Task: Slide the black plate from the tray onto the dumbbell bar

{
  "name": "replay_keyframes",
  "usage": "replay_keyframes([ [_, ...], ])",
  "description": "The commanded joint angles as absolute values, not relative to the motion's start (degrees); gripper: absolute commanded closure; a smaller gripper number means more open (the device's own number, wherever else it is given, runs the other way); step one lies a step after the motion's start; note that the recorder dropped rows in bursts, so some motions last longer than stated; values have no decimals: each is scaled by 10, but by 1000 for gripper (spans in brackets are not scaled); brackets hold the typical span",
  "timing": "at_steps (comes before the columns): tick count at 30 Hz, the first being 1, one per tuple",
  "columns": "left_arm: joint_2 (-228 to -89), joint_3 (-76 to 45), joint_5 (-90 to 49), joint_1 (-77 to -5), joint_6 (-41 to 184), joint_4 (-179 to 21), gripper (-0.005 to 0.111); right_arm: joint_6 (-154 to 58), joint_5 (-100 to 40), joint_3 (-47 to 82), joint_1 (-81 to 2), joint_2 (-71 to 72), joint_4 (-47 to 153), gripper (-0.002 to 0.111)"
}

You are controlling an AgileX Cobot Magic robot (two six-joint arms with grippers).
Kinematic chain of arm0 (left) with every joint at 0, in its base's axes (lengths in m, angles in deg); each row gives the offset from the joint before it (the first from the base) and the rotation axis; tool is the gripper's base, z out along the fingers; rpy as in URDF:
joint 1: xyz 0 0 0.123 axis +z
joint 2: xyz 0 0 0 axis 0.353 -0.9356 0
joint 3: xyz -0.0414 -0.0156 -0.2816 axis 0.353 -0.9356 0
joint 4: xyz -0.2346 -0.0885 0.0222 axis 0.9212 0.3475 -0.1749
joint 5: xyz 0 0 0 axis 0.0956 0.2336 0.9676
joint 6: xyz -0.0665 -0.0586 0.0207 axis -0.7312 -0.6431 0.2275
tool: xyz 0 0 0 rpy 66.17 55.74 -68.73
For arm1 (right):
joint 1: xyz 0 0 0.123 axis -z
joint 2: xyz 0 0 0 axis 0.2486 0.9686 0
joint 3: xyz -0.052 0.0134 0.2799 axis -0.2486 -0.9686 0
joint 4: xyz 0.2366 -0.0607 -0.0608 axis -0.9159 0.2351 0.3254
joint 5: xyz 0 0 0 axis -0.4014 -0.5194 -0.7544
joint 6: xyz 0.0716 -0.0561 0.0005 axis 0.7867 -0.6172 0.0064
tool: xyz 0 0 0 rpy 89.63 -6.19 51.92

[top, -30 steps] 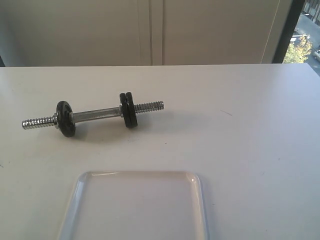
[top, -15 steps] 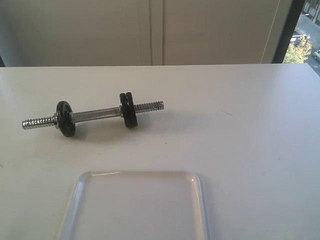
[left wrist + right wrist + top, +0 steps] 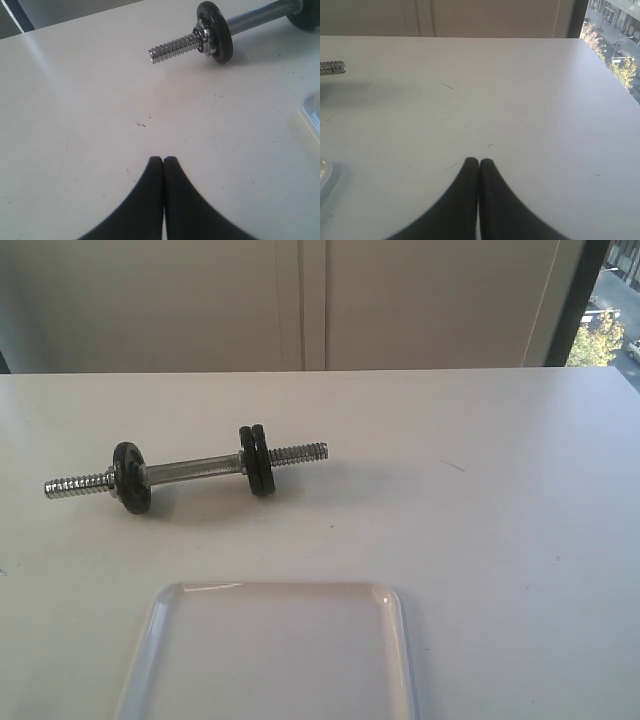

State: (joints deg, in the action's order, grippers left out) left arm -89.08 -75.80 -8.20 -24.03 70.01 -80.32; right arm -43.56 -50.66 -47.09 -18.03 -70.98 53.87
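**A:** Where is the dumbbell bar (image 3: 195, 468)?

**B:** On the white worktop (image 3: 480, 500), at ten o'clock from the middle of the exterior view. A single black plate (image 3: 131, 477) sits near its left end. A pair of black plates (image 3: 257, 459), touching each other, sits farther right. Every black plate in sight is on the bar.

**A:** And the tray (image 3: 401, 640)?

**B:** At six o'clock, well apart from the bar, its near side cut by the frame.

**A:** The hands?

**B:** Only the wrist views show them. The left hand (image 3: 163, 160) has its fingers pressed together on nothing. Its camera also picks out a silver collar (image 3: 202, 39) against the single plate. The right hand (image 3: 479, 161) is likewise closed tight and holds nothing. Its camera catches the bar's right threaded end (image 3: 331, 67).
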Motion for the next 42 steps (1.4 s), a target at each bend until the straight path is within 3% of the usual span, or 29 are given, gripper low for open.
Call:
replay_keyframes([
  [1, -889, -761, -80, -230, 703, -769, 107, -435, -498, -474, -177, -713, 538, 108],
  [10, -889, -761, -80, -212, 588, -769, 107, -435, -498, -474, -177, -713, 538, 108],
  [42, -889, -761, -85, -212, 589, -769, 107, -435, -498, -474, -177, -713, 538, 108],
])
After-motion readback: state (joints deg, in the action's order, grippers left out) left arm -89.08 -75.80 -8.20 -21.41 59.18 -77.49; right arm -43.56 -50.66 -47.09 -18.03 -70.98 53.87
